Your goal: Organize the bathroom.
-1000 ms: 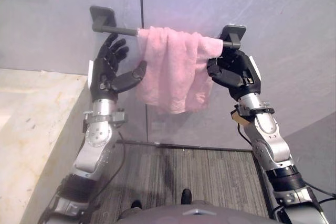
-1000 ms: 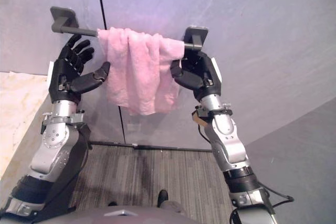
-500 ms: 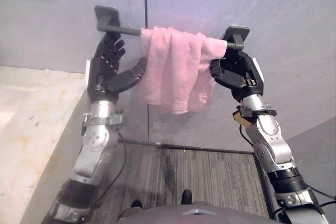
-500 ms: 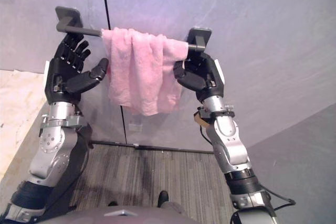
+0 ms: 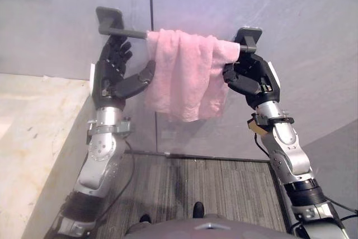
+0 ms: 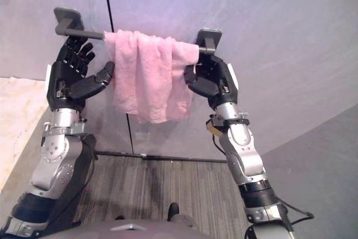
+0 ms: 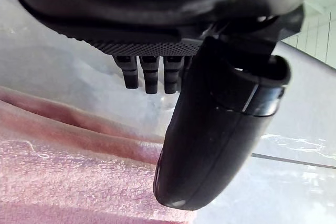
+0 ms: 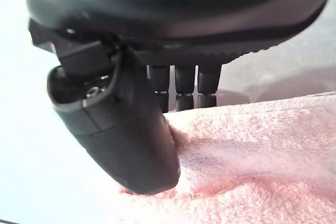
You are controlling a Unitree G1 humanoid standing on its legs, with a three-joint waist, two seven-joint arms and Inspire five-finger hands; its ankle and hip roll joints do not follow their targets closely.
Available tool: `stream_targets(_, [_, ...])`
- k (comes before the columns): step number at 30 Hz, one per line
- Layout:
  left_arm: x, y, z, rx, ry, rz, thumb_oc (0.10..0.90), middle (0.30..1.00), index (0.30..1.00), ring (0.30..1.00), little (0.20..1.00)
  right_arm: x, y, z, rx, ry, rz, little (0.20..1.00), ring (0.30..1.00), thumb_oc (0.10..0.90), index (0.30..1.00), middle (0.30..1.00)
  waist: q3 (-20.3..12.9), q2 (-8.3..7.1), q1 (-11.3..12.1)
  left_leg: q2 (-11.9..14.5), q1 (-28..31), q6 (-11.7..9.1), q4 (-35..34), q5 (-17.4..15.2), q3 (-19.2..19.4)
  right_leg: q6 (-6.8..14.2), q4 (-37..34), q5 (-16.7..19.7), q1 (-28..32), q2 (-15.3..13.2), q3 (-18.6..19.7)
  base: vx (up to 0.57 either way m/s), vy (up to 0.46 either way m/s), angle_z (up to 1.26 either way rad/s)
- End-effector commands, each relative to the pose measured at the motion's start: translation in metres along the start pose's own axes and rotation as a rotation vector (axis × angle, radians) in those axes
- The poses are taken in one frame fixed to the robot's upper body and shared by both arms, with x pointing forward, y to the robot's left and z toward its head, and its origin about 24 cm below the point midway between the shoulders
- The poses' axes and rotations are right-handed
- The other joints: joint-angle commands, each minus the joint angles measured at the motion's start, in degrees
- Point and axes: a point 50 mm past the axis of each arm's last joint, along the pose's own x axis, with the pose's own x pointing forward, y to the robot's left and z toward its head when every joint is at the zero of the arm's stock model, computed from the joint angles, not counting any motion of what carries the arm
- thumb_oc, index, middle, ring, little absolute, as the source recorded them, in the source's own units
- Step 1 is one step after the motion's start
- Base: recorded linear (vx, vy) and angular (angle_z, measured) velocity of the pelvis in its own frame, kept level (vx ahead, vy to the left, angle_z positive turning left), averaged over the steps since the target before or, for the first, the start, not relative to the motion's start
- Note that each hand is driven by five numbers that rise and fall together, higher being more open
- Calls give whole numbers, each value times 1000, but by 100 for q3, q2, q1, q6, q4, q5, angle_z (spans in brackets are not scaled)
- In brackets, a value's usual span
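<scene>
A pink towel (image 5: 187, 74) hangs bunched over a dark rail (image 5: 126, 32) fixed to the grey wall (image 5: 302, 26), in the upper middle of the head views. The rail runs between two square mounts, one at upper left (image 5: 109, 16) and one at upper right (image 5: 248, 35), and the towel covers the right-hand stretch of it, leaving the left part of the bar bare. The cloth falls in loose folds, with its lower edge ragged and uneven.

The left hand (image 5: 112, 74) is raised just left of the towel, below the bare bar. Its fingers (image 5: 116, 53) are straight and point up toward the rail, while its thumb (image 5: 139, 82) reaches sideways to the towel's left edge; it looks to be touching or just short of the cloth. In its wrist view the thumb lies against the pink fabric and the fingers stay uncurled, holding nothing.

The right hand (image 5: 249, 78) is under the right mount, at the towel's right edge. Its wrist view shows the thumb (image 8: 126, 135) pressed into the towel (image 8: 252, 150) with the fingers (image 8: 184, 90) behind the cloth, pinching its edge.

A pale stone counter (image 5: 28, 132) fills the lower left, and striped flooring (image 5: 212, 186) lies below.
</scene>
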Motion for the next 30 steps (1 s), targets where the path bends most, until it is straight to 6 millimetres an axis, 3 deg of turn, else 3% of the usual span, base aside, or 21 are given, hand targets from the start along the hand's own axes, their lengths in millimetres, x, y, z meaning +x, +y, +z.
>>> stream_targets(1, [27, -17, 40, -12, -280, -84, 742, 813, 813, 813, 813, -19, -5, -16, -93, 62, 37, 300, 300, 400, 300, 300, -318, 376, -165, -154, 44, 285, -6, -250, 371, 629, 333, -277, 64, -192, -136, 26, -5, -5])
stream_targets(2, [28, -18, 39, 0, -277, -89, 687, 731, 731, 731, 731, -19, -5, -16, -91, 65, 38, 300, 300, 400, 300, 300, -325, 384, -192, -153, 53, 284, -6, -251, 389, 629, 328, -280, 61, -183, -115, 24, -2, -4])
stream_targets(3, [29, -18, 38, -2, -271, -93, 675, 712, 712, 712, 712, -19, -5, -16, -91, 66, 38, 300, 300, 400, 300, 300, -325, 390, -203, -151, 56, 283, -6, -248, 398, 630, 326, -281, 61, -179, -105, 30, -1, -6])
stream_targets(5, [30, -20, 37, -1, -267, -97, 709, 764, 764, 764, 764, -19, -4, -17, -91, 67, 38, 300, 300, 400, 300, 300, -324, 397, -221, -150, 59, 286, -6, -249, 406, 630, 325, -297, 60, -170, -88, 16, 0, -8])
stream_targets(6, [32, -20, 36, 9, -266, -100, 778, 867, 867, 867, 867, -19, -4, -17, -91, 70, 39, 300, 300, 400, 300, 300, -328, 405, -242, -149, 61, 288, -6, -250, 414, 630, 326, -299, 56, -165, -72, 24, -2, -9])
stream_targets(7, [33, -19, 35, 20, -261, -99, 573, 559, 559, 559, 559, -20, -5, -18, -92, 75, 41, 300, 300, 400, 300, 300, -336, 414, -271, -149, 66, 289, -6, -246, 427, 632, 333, -294, 47, -158, -46, 32, -2, -9])
stream_targets(8, [34, -19, 35, 28, -263, -96, 436, 354, 354, 354, 354, -21, -5, -19, -92, 77, 41, 300, 300, 400, 300, 300, -343, 417, -282, -149, 68, 290, -6, -247, 436, 632, 339, -291, 41, -156, -35, 40, -2, -8])
stream_targets(10, [35, -18, 36, 45, -271, -87, 405, 307, 307, 307, 307, -22, -6, -19, -91, 82, 40, 300, 300, 400, 300, 300, -354, 424, -311, -145, 79, 292, -6, -248, 452, 631, 337, -304, 42, -142, -12, 37, -4, -7])
stream_targets(23, [34, -8, 31, 57, -244, -55, 400, 300, 300, 300, 300, -25, -6, -23, -84, 100, 50, 300, 300, 400, 300, 300, -375, 438, -325, -137, 90, 283, -6, -241, 456, 611, 293, -379, 83, -85, 21, 2, 0, 0])
stream_targets(24, [34, -7, 30, 53, -242, -48, 494, 441, 441, 441, 441, -25, -5, -23, -85, 101, 52, 300, 300, 400, 300, 300, -375, 439, -325, -136, 89, 283, -6, -239, 458, 613, 295, -379, 80, -85, 20, 0, 0, 0])
stream_targets(25, [34, -6, 30, 44, -236, -38, 800, 900, 900, 900, 900, -25, -4, -23, -82, 103, 52, 300, 300, 400, 300, 300, -376, 440, -319, -135, 87, 282, -6, -236, 456, 611, 299, -383, 78, -82, 19, 0, 0, 0])
stream_targets(30, [32, -5, 31, 52, -241, -36, 800, 900, 900, 900, 900, -25, -4, -25, -84, 110, 50, 300, 300, 400, 300, 300, -374, 443, -301, -132, 90, 281, -6, -239, 447, 607, 303, -398, 85, -82, 0, 0, 0, 0])
